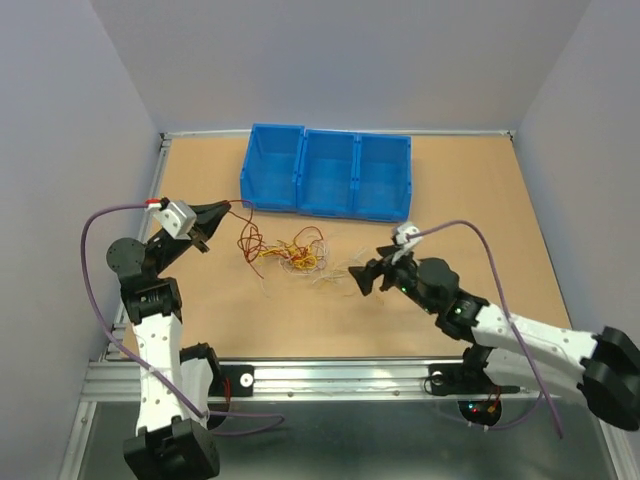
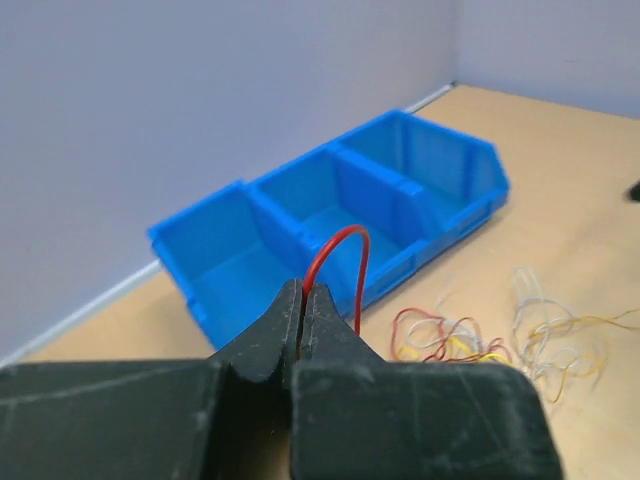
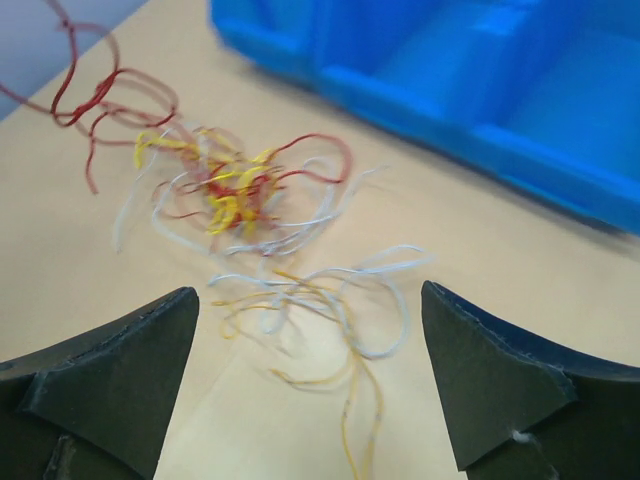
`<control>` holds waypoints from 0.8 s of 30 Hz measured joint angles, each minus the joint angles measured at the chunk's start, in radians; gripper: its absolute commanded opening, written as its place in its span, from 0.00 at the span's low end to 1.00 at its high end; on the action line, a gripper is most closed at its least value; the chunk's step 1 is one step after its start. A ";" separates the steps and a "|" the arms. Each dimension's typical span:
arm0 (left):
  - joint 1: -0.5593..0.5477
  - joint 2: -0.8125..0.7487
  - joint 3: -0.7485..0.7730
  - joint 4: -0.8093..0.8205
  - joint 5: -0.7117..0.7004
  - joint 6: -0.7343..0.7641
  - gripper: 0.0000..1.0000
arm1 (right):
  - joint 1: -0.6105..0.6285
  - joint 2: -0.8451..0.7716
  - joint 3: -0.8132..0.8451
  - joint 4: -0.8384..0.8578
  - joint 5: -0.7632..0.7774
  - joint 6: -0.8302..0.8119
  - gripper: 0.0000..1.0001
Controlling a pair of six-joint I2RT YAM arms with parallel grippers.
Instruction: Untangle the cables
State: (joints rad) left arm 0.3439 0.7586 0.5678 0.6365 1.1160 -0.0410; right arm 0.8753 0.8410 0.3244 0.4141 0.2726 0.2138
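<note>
The cables [image 1: 290, 250] lie as a loose tangle of thin red, yellow and white wires on the table in front of the blue bins. My left gripper [image 1: 222, 212] hovers at the tangle's left end, shut on a red cable [image 2: 335, 250] that arches up out of its tips [image 2: 302, 295] and drops toward the heap [image 2: 450, 340]. My right gripper [image 1: 360, 275] is well above the table at the tangle's right end and open. Between its wide-apart fingers [image 3: 308, 300], white and yellow loops [image 3: 340, 300] rest on the table, untouched. The knotted red and yellow core [image 3: 235, 190] lies beyond them.
A blue three-compartment bin [image 1: 325, 172] stands just behind the cables, its compartments showing nothing inside. Grey walls close the table at the back and both sides. A metal rail [image 1: 330, 378] runs along the near edge by the arm bases.
</note>
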 measured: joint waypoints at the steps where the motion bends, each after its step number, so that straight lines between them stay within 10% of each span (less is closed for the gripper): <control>1: -0.017 -0.020 0.003 -0.007 0.010 0.009 0.00 | 0.000 0.061 0.031 0.015 -0.064 -0.015 0.97; 12: -0.161 -0.036 0.178 -0.150 0.060 0.007 0.00 | 0.010 0.638 0.460 0.286 -0.586 -0.132 1.00; 24: -0.227 -0.013 0.275 -0.240 0.033 -0.007 0.00 | 0.022 0.859 0.745 0.444 -0.764 -0.103 1.00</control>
State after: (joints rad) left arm 0.1165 0.7460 0.8425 0.3969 1.1492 -0.0479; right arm 0.8974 1.6997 1.0695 0.8585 -0.4915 0.1108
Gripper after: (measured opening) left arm 0.038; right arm 0.999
